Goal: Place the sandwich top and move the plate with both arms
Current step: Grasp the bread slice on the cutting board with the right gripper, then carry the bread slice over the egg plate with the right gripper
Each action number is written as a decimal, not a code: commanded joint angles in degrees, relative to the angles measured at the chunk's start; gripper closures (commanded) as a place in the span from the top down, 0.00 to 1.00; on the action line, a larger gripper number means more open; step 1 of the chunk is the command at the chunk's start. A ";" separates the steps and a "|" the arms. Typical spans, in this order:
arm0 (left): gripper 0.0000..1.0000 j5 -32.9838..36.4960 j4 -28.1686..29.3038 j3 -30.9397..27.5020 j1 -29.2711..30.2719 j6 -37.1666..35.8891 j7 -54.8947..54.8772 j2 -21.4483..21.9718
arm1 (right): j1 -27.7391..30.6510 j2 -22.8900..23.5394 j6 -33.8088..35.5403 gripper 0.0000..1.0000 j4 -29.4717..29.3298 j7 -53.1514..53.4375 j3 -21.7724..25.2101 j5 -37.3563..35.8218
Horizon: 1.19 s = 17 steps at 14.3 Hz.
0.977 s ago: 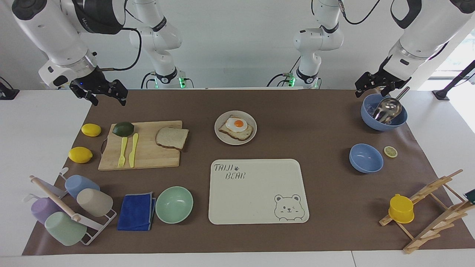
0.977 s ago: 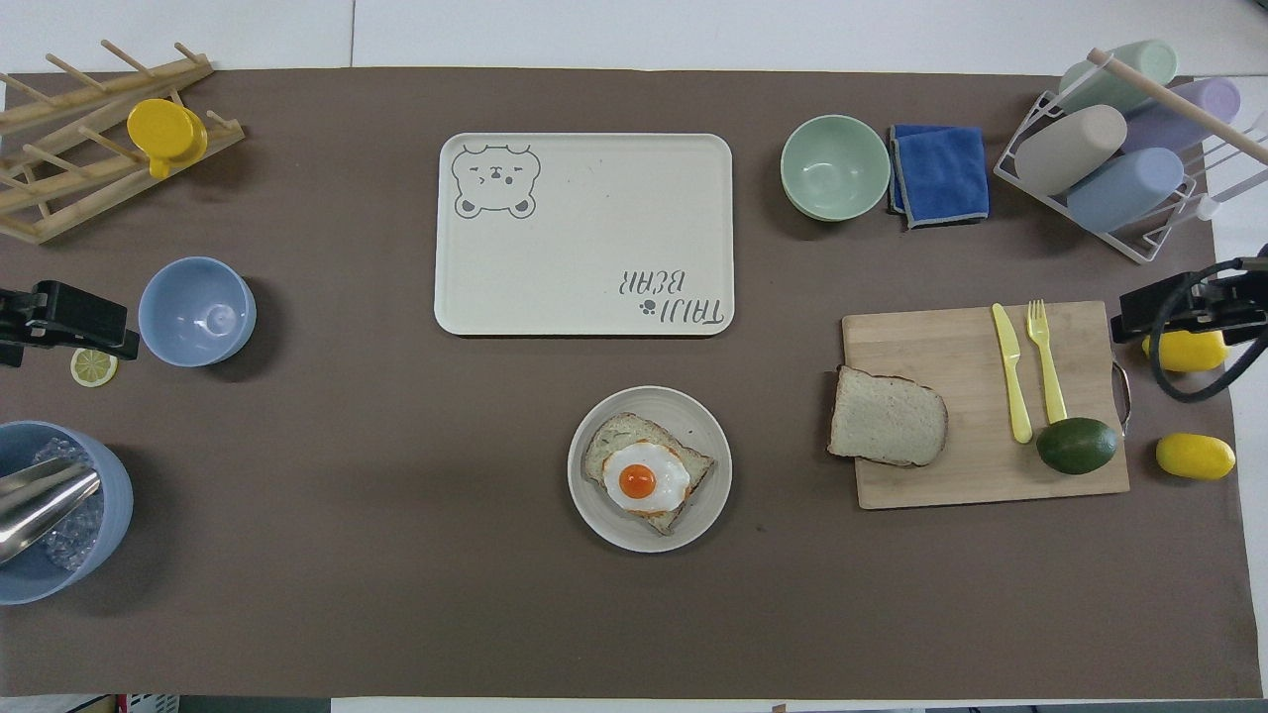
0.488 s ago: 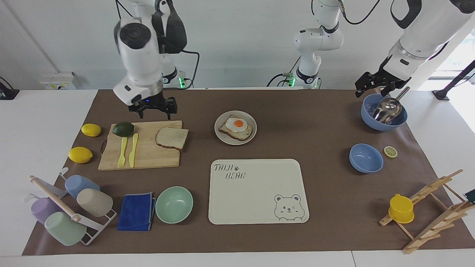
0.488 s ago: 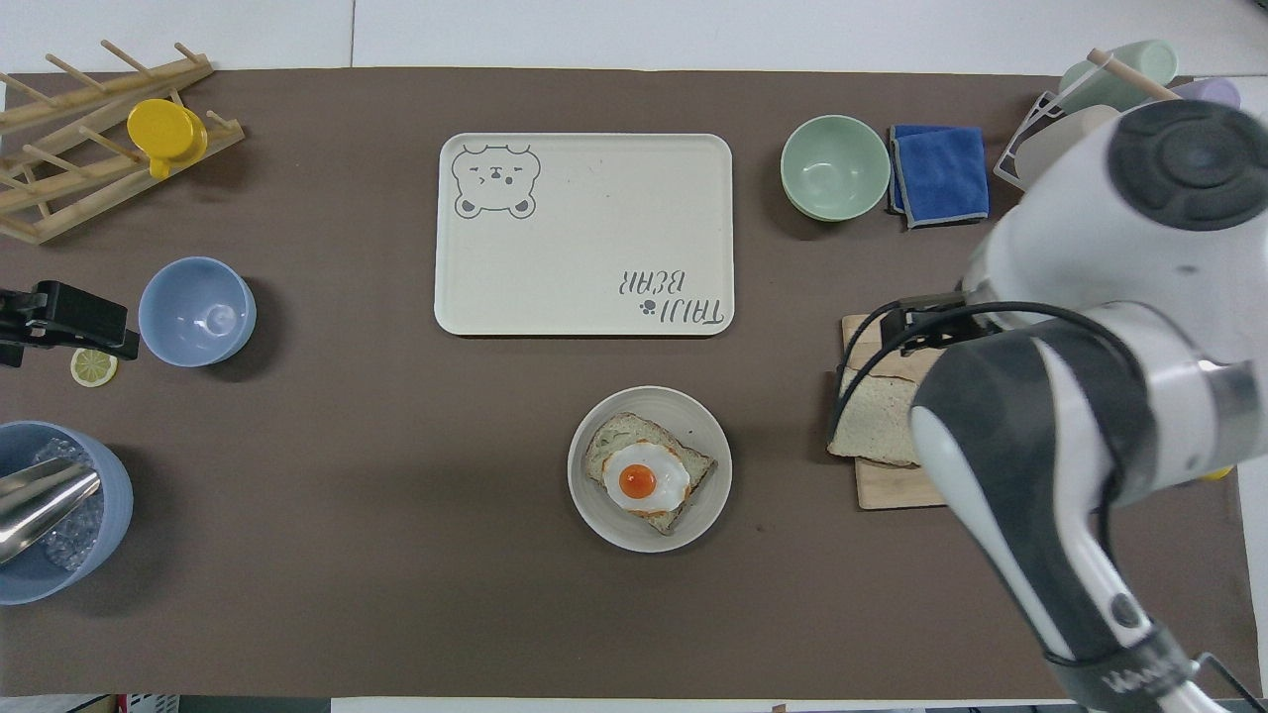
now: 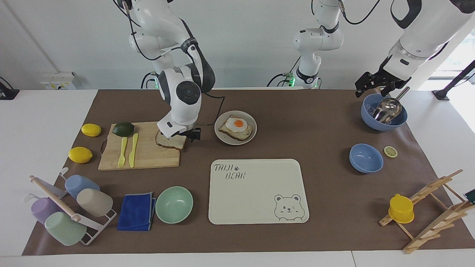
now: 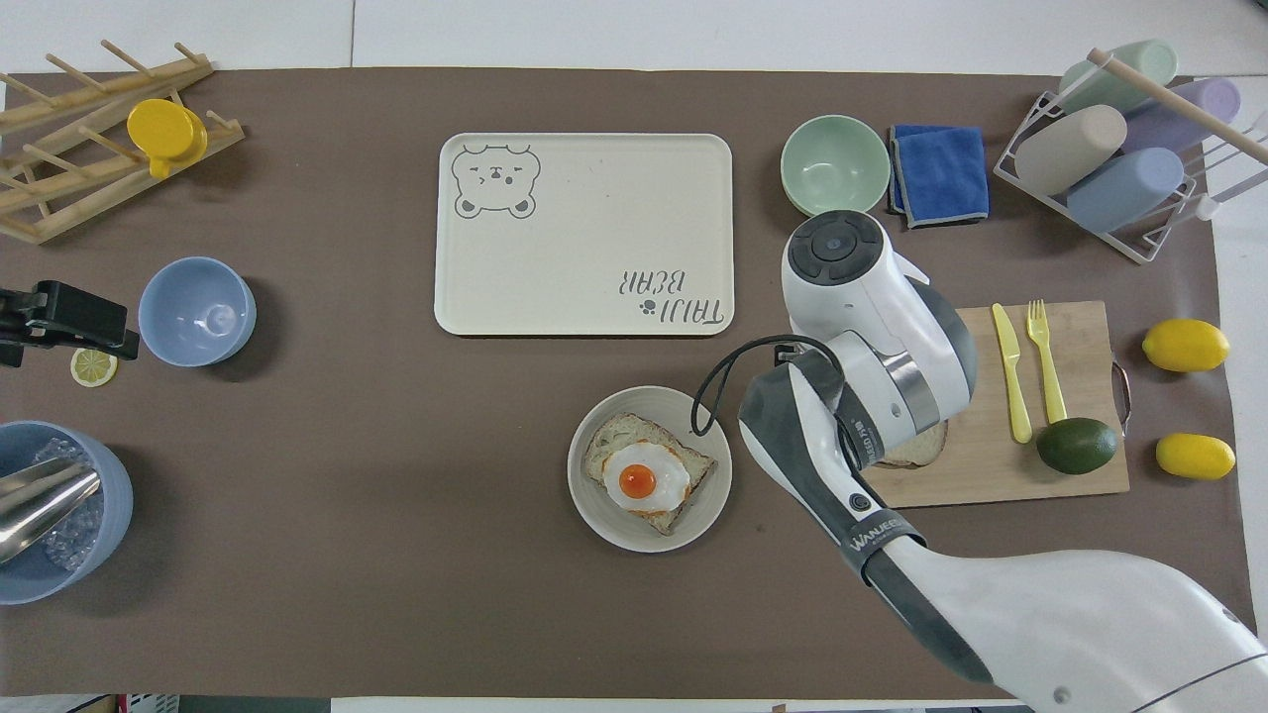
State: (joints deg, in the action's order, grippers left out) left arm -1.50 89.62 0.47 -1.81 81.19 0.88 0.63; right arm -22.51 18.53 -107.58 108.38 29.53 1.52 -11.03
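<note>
The sandwich top (image 5: 167,142), a plain bread slice, lies on the wooden cutting board (image 5: 148,155); in the overhead view only its edge (image 6: 916,451) shows under the arm. My right gripper (image 5: 182,138) is low over the slice's end that faces the plate, its tips hidden by the wrist. The beige-grey plate (image 5: 219,130) stands beside the board and holds toast with a fried egg (image 5: 237,126); it also shows in the overhead view (image 6: 693,411). My left gripper (image 5: 373,92) waits open high up near the small empty blue bowl.
A yellow fork and knife (image 5: 127,150), an avocado (image 5: 123,128) and two lemons (image 5: 81,154) are on or by the board. The bear-print tray (image 5: 256,193), mint bowl (image 5: 174,204), blue cloth (image 5: 136,212), cup rack (image 5: 70,207), blue bowl (image 5: 366,158) and wooden rack (image 5: 430,207) lie farther out.
My right arm swung in from its end of the table, crossed the cutting board and dropped down low over the bread slice. The left arm has not moved.
</note>
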 commanded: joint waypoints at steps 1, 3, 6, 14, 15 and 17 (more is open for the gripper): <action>1.00 0.97 -0.06 0.41 0.67 -0.07 -0.88 0.16 | -0.17 -1.66 -0.88 0.87 2.44 1.32 0.24 -1.28; 1.00 0.97 -0.06 0.41 0.67 -0.07 -0.88 0.16 | -0.26 -2.45 -1.40 0.84 4.99 1.58 0.15 -1.19; 1.00 0.97 -0.06 0.41 0.67 -0.07 -0.88 0.16 | -0.08 -2.89 -2.11 0.84 6.66 1.50 0.24 -1.19; 1.00 0.97 -0.06 0.41 0.67 -0.07 -0.88 0.16 | -0.34 -3.15 -1.32 0.13 7.99 0.88 0.15 -1.28; 1.00 0.97 -0.06 0.41 0.67 -0.07 -0.88 0.16 | -0.43 -3.07 -1.14 0.00 7.90 0.88 0.06 -1.28; 1.00 0.97 -0.06 0.41 0.67 -0.07 -0.88 0.16 | -2.53 -2.98 -0.10 0.00 6.76 0.88 -0.02 -1.28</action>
State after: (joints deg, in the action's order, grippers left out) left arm -1.50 89.62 0.47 -1.81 81.19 0.88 0.63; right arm -23.54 15.72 -108.05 114.64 29.78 1.49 -11.23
